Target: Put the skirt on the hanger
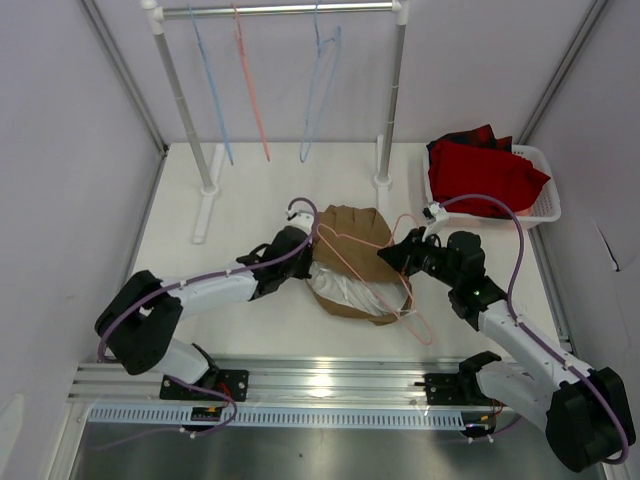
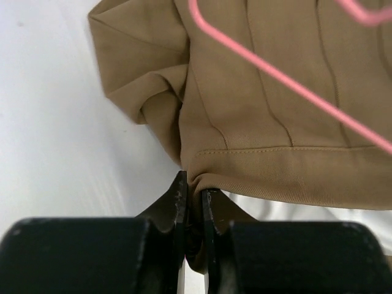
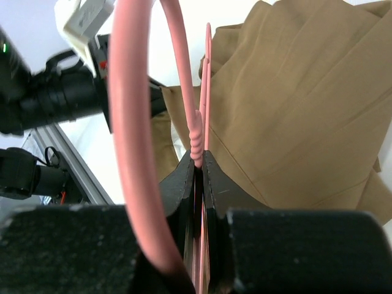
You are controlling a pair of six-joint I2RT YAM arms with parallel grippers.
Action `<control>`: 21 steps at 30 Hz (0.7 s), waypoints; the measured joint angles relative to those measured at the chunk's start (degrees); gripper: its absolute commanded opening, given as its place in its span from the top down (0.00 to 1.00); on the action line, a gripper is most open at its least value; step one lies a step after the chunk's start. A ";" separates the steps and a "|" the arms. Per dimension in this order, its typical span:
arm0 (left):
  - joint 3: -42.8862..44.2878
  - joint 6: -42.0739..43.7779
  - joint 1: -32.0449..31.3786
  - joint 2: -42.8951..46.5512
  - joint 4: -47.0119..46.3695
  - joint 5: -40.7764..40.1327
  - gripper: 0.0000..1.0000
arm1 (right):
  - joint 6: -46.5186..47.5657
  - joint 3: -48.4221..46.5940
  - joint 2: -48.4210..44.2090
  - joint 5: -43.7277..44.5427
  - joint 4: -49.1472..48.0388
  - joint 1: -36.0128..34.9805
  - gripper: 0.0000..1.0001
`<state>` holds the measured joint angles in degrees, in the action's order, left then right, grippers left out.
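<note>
The tan-brown skirt (image 1: 352, 258) lies crumpled mid-table, its pale lining (image 1: 338, 290) showing at the near side. Across it lies the salmon-pink hanger (image 1: 372, 270), tilted, its lower end reaching toward the table's front. My left gripper (image 1: 304, 243) is at the skirt's left edge; in the left wrist view its jaws (image 2: 194, 184) are shut on a fold of the skirt's (image 2: 275, 110) waistband, the hanger wire (image 2: 288, 79) crossing above. My right gripper (image 1: 392, 256) is at the skirt's right side, shut (image 3: 199, 160) on the hanger's (image 3: 131, 122) twisted neck.
A garment rail (image 1: 280, 10) stands at the back with two light blue hangers (image 1: 212, 85) (image 1: 320, 85) and another pink one (image 1: 250, 85). A white basket (image 1: 545, 200) at the right holds red cloth (image 1: 485, 170). The rail's posts (image 1: 392, 110) stand behind the skirt.
</note>
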<state>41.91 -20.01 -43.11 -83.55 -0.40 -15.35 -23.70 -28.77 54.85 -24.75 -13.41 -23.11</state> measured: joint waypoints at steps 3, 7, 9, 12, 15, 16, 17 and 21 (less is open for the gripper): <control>1.90 -3.13 3.61 -0.07 0.76 7.17 1.00 | 0.04 0.00 -0.24 -0.55 0.20 0.00 1.00; 3.58 -7.76 9.01 -1.25 0.61 16.74 1.00 | 0.24 -0.26 -0.33 -1.42 0.94 0.00 1.00; 3.74 -9.86 10.86 -2.27 0.13 20.70 1.00 | 0.37 -0.63 -0.35 -1.73 1.36 -0.02 1.00; 3.74 -13.79 13.51 -4.68 -1.51 27.78 1.00 | 0.46 -0.94 -0.72 -1.84 1.64 -0.07 1.00; 3.34 -18.29 16.11 -8.26 -5.64 34.69 1.00 | 0.46 -0.96 -1.01 -1.90 1.62 -0.07 1.00; 2.80 -19.78 16.85 -9.42 -7.37 36.68 1.00 | 0.46 -0.98 -1.01 -1.95 1.64 -0.07 1.00; 2.34 -20.96 17.42 -10.43 -8.59 38.32 1.00 | 0.46 -0.98 -1.03 -2.10 1.64 -0.09 1.00; 1.38 -25.14 18.82 -13.66 -11.74 42.84 1.00 | 0.68 -1.01 -1.03 -2.89 1.64 -0.39 1.00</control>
<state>43.29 -45.15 -24.29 -97.21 -12.14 27.49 -23.03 -29.78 53.82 -27.64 -11.77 -23.51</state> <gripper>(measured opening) 0.124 0.093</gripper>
